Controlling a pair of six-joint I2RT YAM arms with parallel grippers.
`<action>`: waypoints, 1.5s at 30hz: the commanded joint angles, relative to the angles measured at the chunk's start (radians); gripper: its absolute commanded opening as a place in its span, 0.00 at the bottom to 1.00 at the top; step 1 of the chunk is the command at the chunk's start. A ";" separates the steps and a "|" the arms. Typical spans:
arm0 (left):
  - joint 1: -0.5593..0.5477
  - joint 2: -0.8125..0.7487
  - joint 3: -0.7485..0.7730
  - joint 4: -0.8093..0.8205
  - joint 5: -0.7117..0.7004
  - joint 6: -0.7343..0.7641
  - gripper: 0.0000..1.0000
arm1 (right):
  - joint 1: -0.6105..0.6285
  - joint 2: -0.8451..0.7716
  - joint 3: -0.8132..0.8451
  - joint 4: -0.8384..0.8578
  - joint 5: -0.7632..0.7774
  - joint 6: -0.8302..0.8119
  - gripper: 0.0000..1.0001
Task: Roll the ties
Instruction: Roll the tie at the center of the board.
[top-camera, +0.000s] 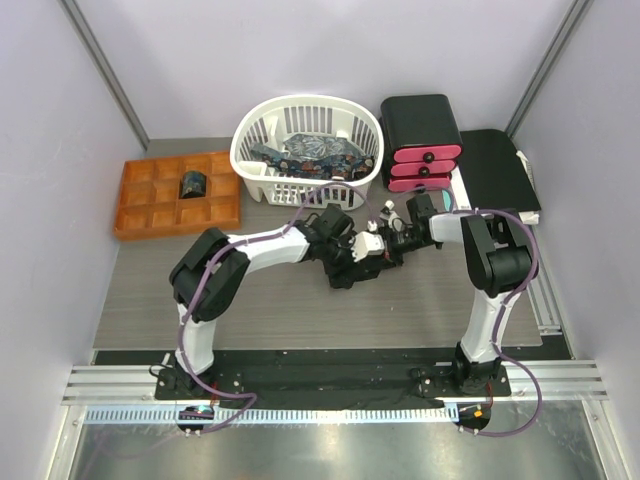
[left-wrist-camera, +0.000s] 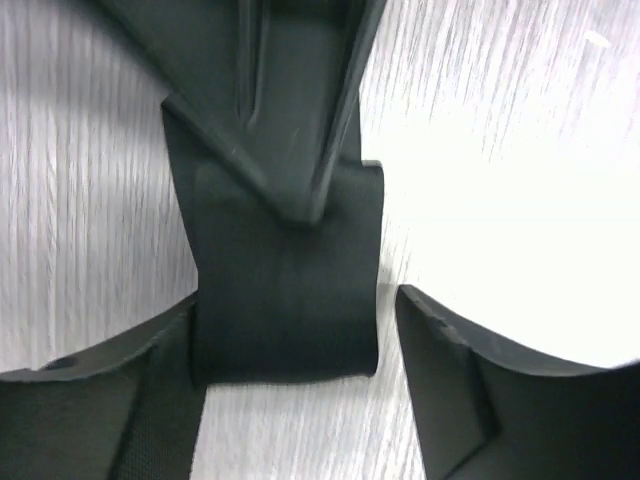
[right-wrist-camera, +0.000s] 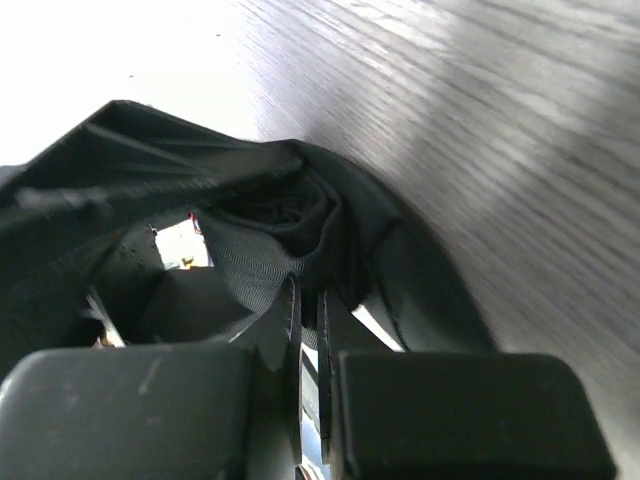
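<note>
One rolled tie (top-camera: 191, 185) lies left of the basket (top-camera: 245, 160), patterned ties (top-camera: 312, 152) inside; in front, right gripper (right-wrist-camera: 310, 300) pinches the black tie (right-wrist-camera: 250, 250), left gripper (left-wrist-camera: 295, 300) gapes astride it.

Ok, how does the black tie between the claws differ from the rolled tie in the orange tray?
The black tie is only partly coiled; the rolled tie is a finished coil. The black tie is pinched by the shut right claw, with the open left claw around its strip; the rolled tie sits untouched in an orange tray compartment. Both are dark fabric.
</note>
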 joint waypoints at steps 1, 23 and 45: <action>0.074 -0.100 -0.114 0.112 0.161 -0.070 0.74 | -0.001 0.074 -0.013 -0.009 0.164 -0.075 0.01; 0.070 -0.030 -0.167 0.357 0.304 0.029 0.65 | -0.001 0.148 0.040 -0.031 0.183 -0.067 0.01; -0.024 0.108 0.054 -0.202 -0.048 0.037 0.25 | -0.005 -0.021 0.082 -0.163 0.071 -0.070 0.47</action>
